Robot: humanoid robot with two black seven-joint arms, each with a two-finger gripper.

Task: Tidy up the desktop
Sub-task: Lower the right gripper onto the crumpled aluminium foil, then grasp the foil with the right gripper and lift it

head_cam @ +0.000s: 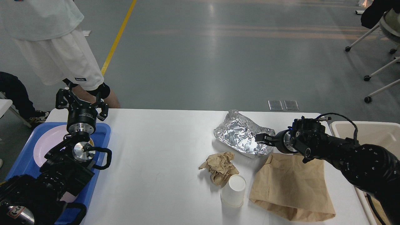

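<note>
the right gripper [262, 137] pinches the crumpled silver foil container [242, 133] on the wide white desktop [156, 156]. the left gripper [82, 98] hangs spread apart above the blue plastic tray [103, 131].

A smooth grey floor [218, 62] fills the far part of the view, glossy enough to carry pale streaks of reflected light, with a yellow line [118, 37] running diagonally across it at the left and two small metal floor plates [282, 105] set side by side just beyond the desk's far edge. At the upper right stand the white legs and black casters of rolling chairs [375, 56]. A person in white shorts [59, 59] stands at the upper left.
</note>
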